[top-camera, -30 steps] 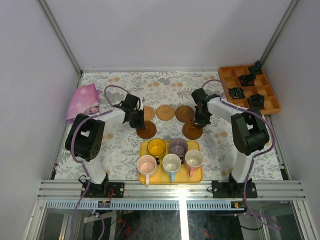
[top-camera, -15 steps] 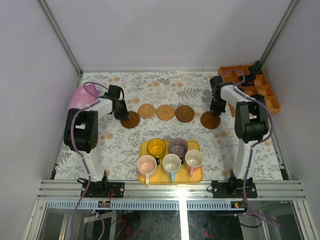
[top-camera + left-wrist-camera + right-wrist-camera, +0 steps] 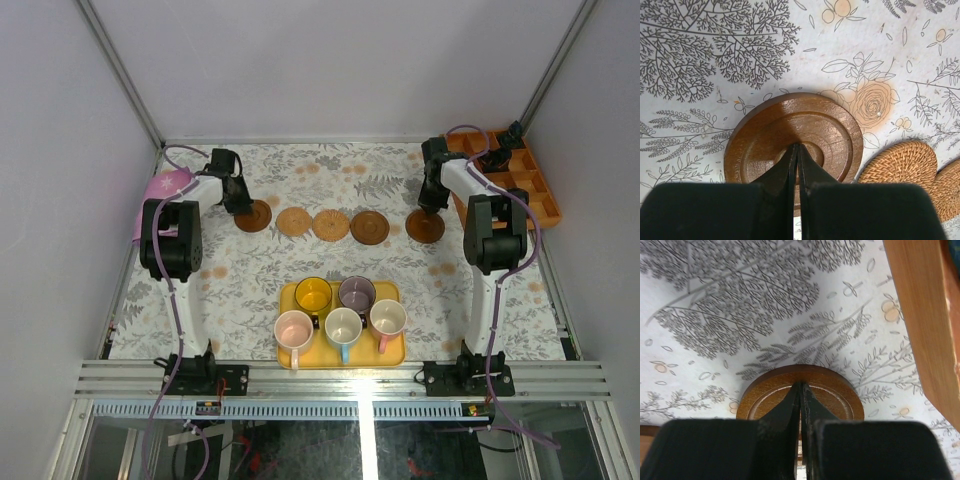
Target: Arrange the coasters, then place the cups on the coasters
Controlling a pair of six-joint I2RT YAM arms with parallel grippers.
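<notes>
Several coasters lie in a row across the table: a dark one (image 3: pixel 252 216), two tan woven ones (image 3: pixel 294 221) (image 3: pixel 331 224), and two more dark ones (image 3: pixel 369 227) (image 3: pixel 425 226). My left gripper (image 3: pixel 240 203) is shut, its tips (image 3: pixel 798 146) pressed on the leftmost dark coaster (image 3: pixel 830 125). My right gripper (image 3: pixel 430 208) is shut too, its tips (image 3: pixel 800 385) resting on the rightmost dark coaster (image 3: pixel 835 392). Several cups stand on the yellow tray (image 3: pixel 340 352): yellow (image 3: pixel 313 294), purple-grey (image 3: pixel 357 293), pink (image 3: pixel 293 328), light blue (image 3: pixel 343 326), cream-pink (image 3: pixel 388 317).
An orange compartment box (image 3: pixel 500 180) with small black objects sits at the back right, close beside the right coaster; its wall (image 3: pixel 920 315) fills the right wrist view's right side. A pink cloth item (image 3: pixel 165 190) lies at the left edge.
Both arms swung outward and back, each sliding a dark coaster under its shut tips: the left one to the row's left end, the right one to its right end.
</notes>
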